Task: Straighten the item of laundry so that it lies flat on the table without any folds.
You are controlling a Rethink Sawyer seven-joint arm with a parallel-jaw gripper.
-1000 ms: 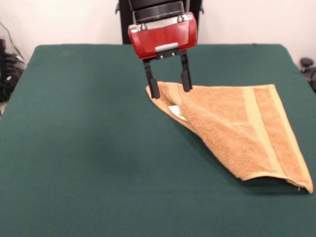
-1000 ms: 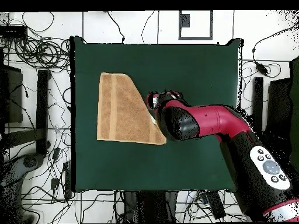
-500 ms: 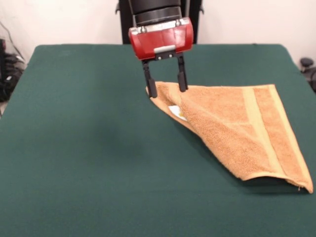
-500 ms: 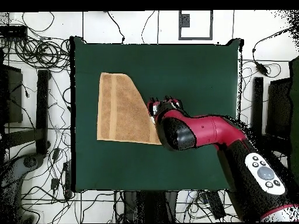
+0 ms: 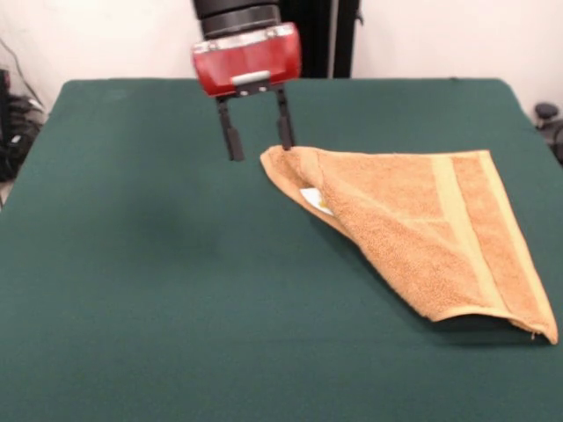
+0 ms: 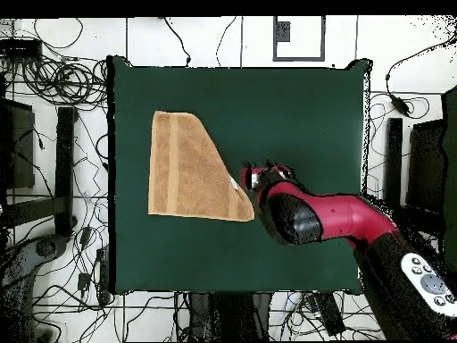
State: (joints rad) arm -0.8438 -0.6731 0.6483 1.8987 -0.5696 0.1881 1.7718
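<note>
The tan-orange towel [image 5: 422, 229] lies on the dark green table [image 5: 141, 290], folded over on a diagonal into a rough triangle. Its woven band runs near the right hem and a small white label [image 5: 316, 200] peeks out at the fold. In the overhead view the towel [image 6: 187, 170] sits left of centre. My gripper [image 5: 258, 141] hangs open and empty just left of the towel's folded corner, its right finger close to that corner. In the overhead view the gripper [image 6: 259, 171] is right of the towel.
Cables and stands [image 6: 54, 134] crowd the floor around the table in the overhead view. The table edge [image 6: 112, 179] runs close to the towel's right hem in the front view.
The gripper has moved off the towel's folded corner and shifted left in the front view, still open. The towel has stayed put.
</note>
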